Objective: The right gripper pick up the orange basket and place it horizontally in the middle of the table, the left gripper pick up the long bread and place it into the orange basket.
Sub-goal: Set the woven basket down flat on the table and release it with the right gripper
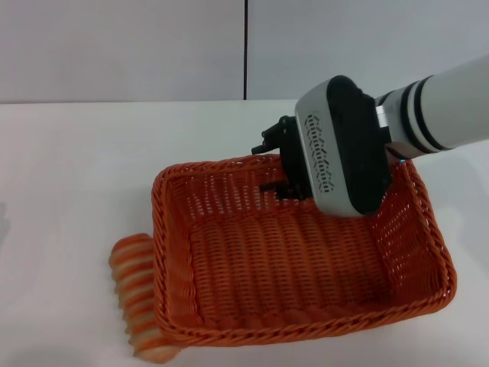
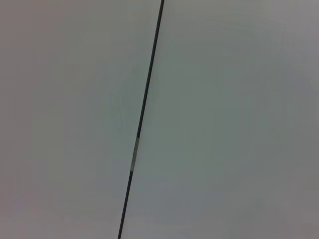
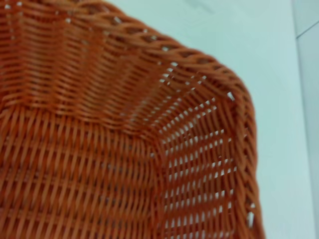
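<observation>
While unlabelled, orange basket (image 1: 306,260), not gripped

A plain pale grey wall (image 1: 122,50) rises behind the far edge of the work surface, split by a thin dark vertical seam (image 1: 245,50) near its middle. The left wrist view shows the same grey panels with the seam (image 2: 144,109) running slantwise across them
</observation>
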